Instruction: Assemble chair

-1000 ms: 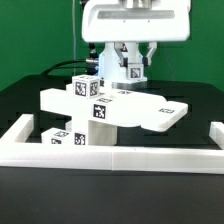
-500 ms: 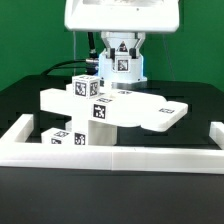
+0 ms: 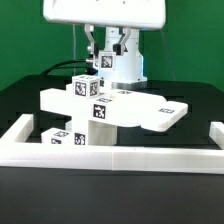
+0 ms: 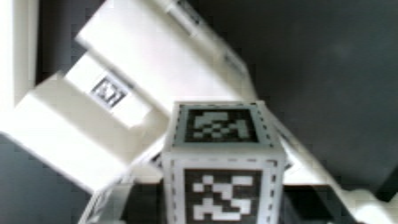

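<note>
The jaws (image 3: 122,46) hang high at about twelve o'clock over the counter (image 3: 195,100), clamped on a small white cube (image 4: 221,160) whose tagged faces fill the wrist view; in the exterior view the same cube (image 3: 123,47) shows only as a small tagged block between the fingers. It seems to be held upright and lifted so it can travel over the rest of the chair without striking it. The seat plate (image 3: 135,108) lies flat at centre, held up by chair parts joined to it, likely to leave its mounting points reachable. The border wall (image 3: 110,158) at six o'clock fences the parts in.
</note>
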Controlling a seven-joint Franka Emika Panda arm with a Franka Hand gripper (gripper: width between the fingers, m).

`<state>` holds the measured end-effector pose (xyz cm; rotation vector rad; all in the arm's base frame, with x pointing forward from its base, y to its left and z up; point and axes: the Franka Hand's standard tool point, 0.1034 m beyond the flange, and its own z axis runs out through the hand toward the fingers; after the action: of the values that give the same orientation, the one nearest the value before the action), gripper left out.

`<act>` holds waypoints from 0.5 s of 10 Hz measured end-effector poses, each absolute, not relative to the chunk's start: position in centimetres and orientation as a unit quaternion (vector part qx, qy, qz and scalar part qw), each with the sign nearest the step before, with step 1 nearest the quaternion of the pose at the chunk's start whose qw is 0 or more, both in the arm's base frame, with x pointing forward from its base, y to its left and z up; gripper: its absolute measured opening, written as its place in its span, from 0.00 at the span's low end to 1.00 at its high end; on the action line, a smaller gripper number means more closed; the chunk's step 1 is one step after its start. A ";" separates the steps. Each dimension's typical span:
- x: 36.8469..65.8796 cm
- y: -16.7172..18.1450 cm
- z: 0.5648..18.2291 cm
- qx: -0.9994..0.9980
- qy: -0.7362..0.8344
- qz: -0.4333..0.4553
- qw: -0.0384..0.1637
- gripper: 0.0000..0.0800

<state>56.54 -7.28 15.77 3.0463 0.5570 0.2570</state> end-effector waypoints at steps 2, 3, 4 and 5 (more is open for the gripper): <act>57.4 -7.6 15.6 0.978 0.190 0.079 0.020 0.36; 57.3 -7.7 15.6 0.979 0.189 0.078 0.020 0.36; 57.3 -7.7 15.5 0.979 0.189 0.078 0.020 0.36; 57.3 -7.7 15.5 0.979 0.189 0.078 0.020 0.36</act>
<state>57.26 -7.70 15.50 3.0361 0.5859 0.2410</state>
